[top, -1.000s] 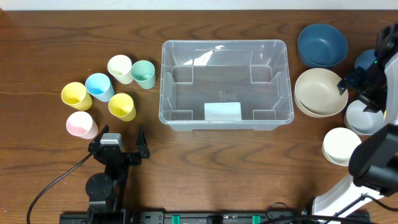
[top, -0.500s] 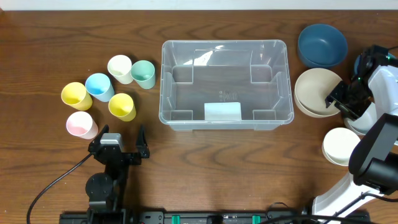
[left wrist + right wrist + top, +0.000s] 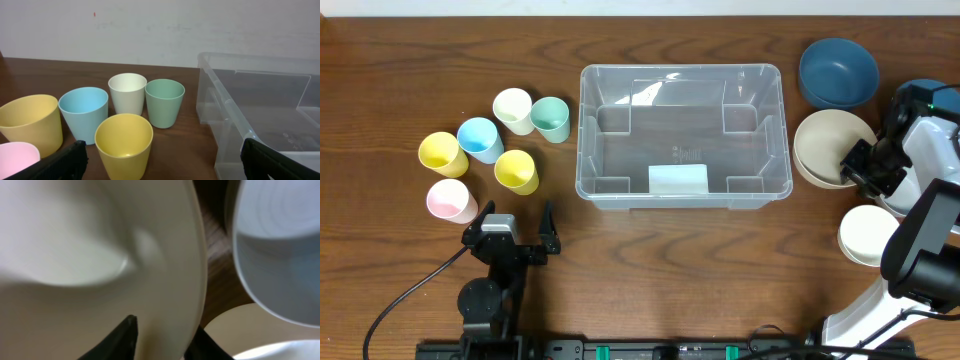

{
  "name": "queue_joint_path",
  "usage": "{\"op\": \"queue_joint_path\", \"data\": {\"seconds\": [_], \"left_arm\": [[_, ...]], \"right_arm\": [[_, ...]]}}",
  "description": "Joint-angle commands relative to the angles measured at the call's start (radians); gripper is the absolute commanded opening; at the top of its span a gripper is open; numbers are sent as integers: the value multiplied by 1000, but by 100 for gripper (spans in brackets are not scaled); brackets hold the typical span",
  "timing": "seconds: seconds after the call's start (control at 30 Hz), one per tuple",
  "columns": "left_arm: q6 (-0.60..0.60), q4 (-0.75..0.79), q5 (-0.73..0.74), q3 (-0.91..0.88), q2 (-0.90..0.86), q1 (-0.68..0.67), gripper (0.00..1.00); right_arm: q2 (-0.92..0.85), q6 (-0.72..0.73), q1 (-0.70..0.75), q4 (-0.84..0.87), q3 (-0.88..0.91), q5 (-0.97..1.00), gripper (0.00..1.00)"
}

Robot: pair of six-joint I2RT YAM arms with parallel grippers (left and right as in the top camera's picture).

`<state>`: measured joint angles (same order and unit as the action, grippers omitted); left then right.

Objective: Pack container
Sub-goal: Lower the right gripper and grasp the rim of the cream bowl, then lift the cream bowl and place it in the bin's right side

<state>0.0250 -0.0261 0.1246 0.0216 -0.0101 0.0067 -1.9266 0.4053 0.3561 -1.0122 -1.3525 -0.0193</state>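
1. The container (image 3: 680, 68) was clear, with a white label (image 3: 678, 179).
2. Left of the container stood a cream cup (image 3: 512, 110), a mint-green cup (image 3: 551, 118), a sky-blue cup (image 3: 479, 139), a yellow cup (image 3: 517, 171), a second yellow cup (image 3: 442, 153) and a pink cup (image 3: 451, 200).
3. Right of the container were a dark blue bowl (image 3: 837, 72), a beige bowl (image 3: 825, 145), a cream bowl (image 3: 865, 235) and a pale grey-blue bowl (image 3: 280, 255).
4. The table (image 3: 680, 270) under the container was dark brown, streaked with wood grain.
5. My right claw (image 3: 162, 342) had black fingers (image 3: 124, 336).

container (image 3: 584, 130): clear glossy plastic | table (image 3: 650, 260): dark grained wood | cream bowl (image 3: 820, 140): smooth matt
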Motion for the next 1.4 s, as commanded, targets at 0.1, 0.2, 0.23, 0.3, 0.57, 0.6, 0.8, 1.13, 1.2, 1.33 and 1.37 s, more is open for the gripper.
{"op": "queue_joint_path", "data": {"seconds": [0.1,0.2,0.23,0.3,0.57,0.6,0.8,1.13,1.2,1.33,1.37], "left_arm": [[-6,-33,14,-18,6,5,98],[-6,-33,14,-18,6,5,98],[-6,-34,14,-18,6,5,98],[-6,-34,14,-18,6,5,98],[-6,-34,14,-18,6,5,98],[-6,-34,14,-18,6,5,98],[-6,-34,14,-18,6,5,98],[-6,-34,14,-18,6,5,98],[-6,-34,14,-18,6,5,98],[-6,-33,14,-18,6,5,98],[-6,-34,14,-18,6,5,98]], "right_arm": [[-5,-2,3,18,8,6,20],[-5,-2,3,23,8,12,11],[-5,-2,3,26,8,12,7],[-5,-2,3,31,8,12,3],[-5,0,5,49,3,17,1],[-5,2,7,51,1,19,1],[-2,2,46,9,-67,19,1],[-1,-62,109,-237,-325,13,1],[3,-85,106,-283,-381,-10,1],[26,-144,94,-363,-494,-69,1],[39,-161,90,-381,-525,-92,1]]}}
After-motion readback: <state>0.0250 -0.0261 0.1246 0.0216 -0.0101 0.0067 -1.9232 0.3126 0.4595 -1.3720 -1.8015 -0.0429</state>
